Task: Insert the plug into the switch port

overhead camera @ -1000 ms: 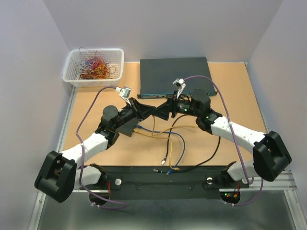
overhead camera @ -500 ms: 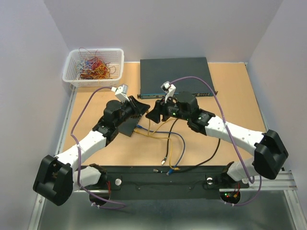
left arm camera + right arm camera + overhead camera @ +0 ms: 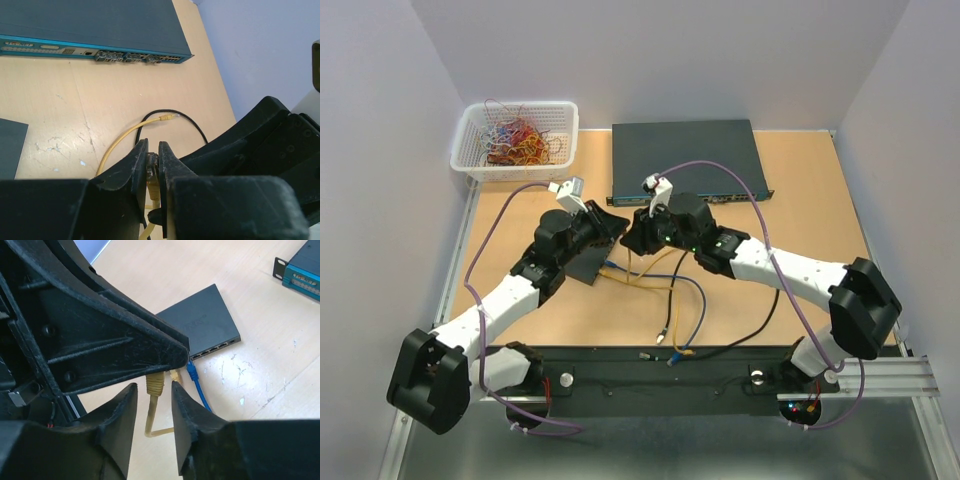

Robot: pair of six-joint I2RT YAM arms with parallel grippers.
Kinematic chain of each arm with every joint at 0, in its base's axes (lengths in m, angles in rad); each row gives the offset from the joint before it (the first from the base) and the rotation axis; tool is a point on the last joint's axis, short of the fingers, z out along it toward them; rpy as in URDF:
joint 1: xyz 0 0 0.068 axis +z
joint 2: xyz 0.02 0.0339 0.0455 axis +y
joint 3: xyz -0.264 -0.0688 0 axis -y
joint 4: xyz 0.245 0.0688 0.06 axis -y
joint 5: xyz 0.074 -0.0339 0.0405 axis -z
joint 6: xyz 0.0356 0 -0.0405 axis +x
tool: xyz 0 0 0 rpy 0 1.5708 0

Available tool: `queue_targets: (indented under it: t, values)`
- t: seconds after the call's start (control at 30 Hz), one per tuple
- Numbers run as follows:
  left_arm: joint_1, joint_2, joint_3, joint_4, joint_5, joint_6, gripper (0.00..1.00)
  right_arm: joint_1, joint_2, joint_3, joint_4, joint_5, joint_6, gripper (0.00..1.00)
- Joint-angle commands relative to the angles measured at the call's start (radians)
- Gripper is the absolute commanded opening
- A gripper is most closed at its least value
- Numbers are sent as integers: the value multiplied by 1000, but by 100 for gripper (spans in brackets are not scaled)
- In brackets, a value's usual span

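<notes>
"Plug [image 3: 154, 381] sat pinched in the left gripper [image 3: 152, 150], near the black box [image 3: 200, 320]?"
"Yes. The right gripper [image 3: 153, 390] gaped around it, not touching; a skewed handover could have twisted or dropped it."

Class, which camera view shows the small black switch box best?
Right wrist: the small black switch box shows its top, its port row and a blue cable reaching it. Top external has it partly under the left arm; left wrist catches only one corner.
</notes>
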Motion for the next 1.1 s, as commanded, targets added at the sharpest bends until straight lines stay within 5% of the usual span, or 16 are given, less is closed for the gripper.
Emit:
queue_targets:
  t: [0.0, 0.4, 0.5, 0.53, 0.63, 0.77, 1.07]
  values:
    - [-4, -34, 36, 10, -16, 25, 0, 17, 8, 63, 27, 36, -15, 36]
    - [-2, -39, 25, 9, -13, 45, 1, 32, 58, 79, 27, 62, -12, 4]
    - [-1, -22, 31, 7, 1, 92, 26, 32, 60, 69, 26, 100, -25, 0]
    - [5, 2, 45, -2, -1, 111, 47, 32, 60, 67, 8, 138, -45, 0]
    - [36, 57, 62, -53, -28, 134, 66, 32, 87, 101, -84, 251, -109, 0]
    - [112, 94, 41, -30, -39, 123, 74, 31, 115, 139, -193, 402, -186, 0]
    - [211, 124, 7, -24, -135, 106, 74, 5, 138, 303, -344, 775, -419, 0]
